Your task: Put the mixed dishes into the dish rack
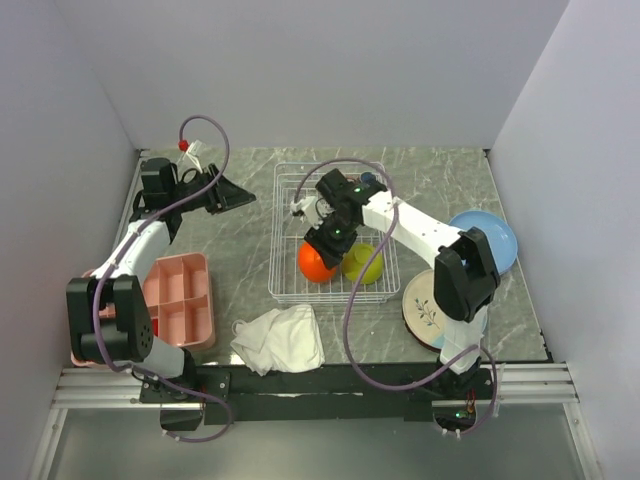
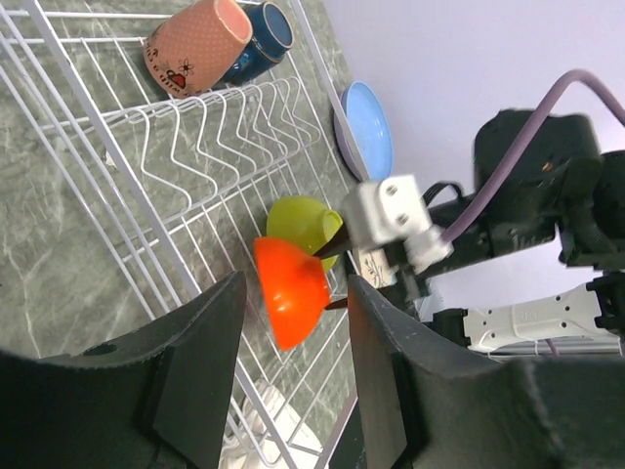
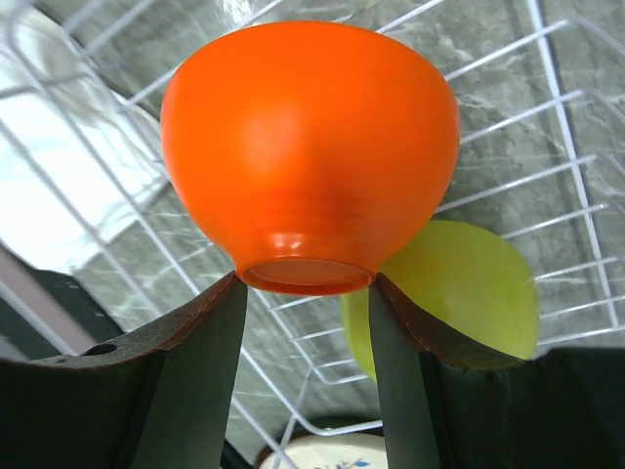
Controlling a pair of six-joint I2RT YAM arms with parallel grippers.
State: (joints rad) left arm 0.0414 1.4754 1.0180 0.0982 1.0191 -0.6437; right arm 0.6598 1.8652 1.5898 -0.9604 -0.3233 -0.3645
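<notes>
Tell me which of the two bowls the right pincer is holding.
The orange bowl: its foot is pinched in the right pincer. The lime-green bowl lies beside it in the rack, with no pincer on it.

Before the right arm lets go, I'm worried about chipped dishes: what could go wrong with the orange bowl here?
The right fingers pinch only the small foot ring of the orange bowl, so it might slip or tip over on release. The lime-green bowl sits close beside it and could get knocked. The dish rack wires are near the fingers, which may snag pulling out.
</notes>
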